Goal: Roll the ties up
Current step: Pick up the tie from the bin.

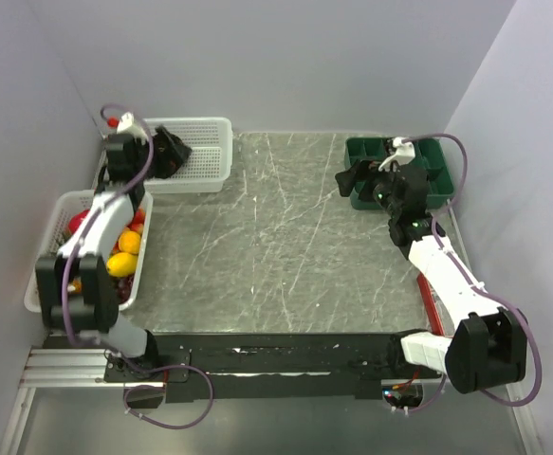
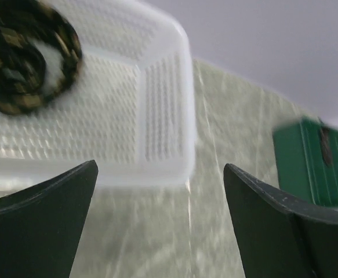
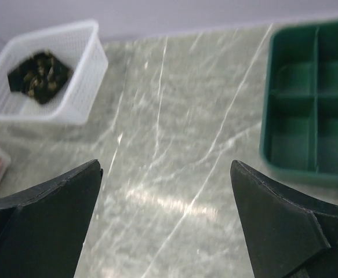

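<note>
Wide open and holding nothing, my left gripper [image 2: 160,168] hangs just in front of the near wall of the white basket [image 2: 163,87], with the fingers apart on either side of that wall's right end. One tie [image 2: 24,58] lies coiled in a flat roll on the basket floor, dark with tan speckles. This basket sits at the far left corner of the table [image 1: 285,246].

My right gripper [image 3: 166,165] is spread just as wide and is empty too. It hovers above bare tabletop beside the left rim of the green tray [image 3: 316,92], which stands at the far right corner. Along the left edge, nearer to me, a second white basket [image 1: 48,265] holds red, orange and yellow pieces.
</note>
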`<action>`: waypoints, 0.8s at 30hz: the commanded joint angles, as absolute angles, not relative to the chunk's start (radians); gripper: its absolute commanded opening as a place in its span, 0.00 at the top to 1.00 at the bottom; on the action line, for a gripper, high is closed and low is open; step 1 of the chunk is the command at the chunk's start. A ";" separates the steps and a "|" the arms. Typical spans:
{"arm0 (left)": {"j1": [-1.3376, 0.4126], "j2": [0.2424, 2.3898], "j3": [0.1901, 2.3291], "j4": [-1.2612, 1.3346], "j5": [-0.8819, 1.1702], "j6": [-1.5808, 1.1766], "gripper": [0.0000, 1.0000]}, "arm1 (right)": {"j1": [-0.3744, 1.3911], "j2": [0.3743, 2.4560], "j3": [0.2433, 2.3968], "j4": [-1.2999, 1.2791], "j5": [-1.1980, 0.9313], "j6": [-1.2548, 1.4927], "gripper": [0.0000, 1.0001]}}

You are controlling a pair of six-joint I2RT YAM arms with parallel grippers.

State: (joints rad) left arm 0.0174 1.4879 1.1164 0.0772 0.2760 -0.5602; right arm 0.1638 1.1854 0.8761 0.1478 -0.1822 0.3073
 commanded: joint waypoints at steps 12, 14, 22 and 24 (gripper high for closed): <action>-0.049 2.363 2.356 -0.586 -0.230 -0.324 0.01 | 0.193 1.304 1.011 -0.018 -0.287 0.272 0.01; -0.074 2.385 2.329 -0.537 -0.284 -0.260 0.01 | 0.193 1.308 1.019 -0.032 -0.281 0.259 0.01; -0.086 2.519 2.327 -0.526 -0.259 -0.273 0.11 | 0.198 1.287 1.019 -0.066 -0.255 0.235 0.01; -0.086 2.525 2.287 -0.508 -0.250 -0.272 0.32 | 0.196 1.285 1.017 -0.067 -0.256 0.235 0.01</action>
State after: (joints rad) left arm -0.0990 2.5195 2.2894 -0.5236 -0.2420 -0.2924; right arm 0.1886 1.3163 0.9768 -0.0662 -0.2703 0.2558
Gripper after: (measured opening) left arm 0.818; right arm 0.993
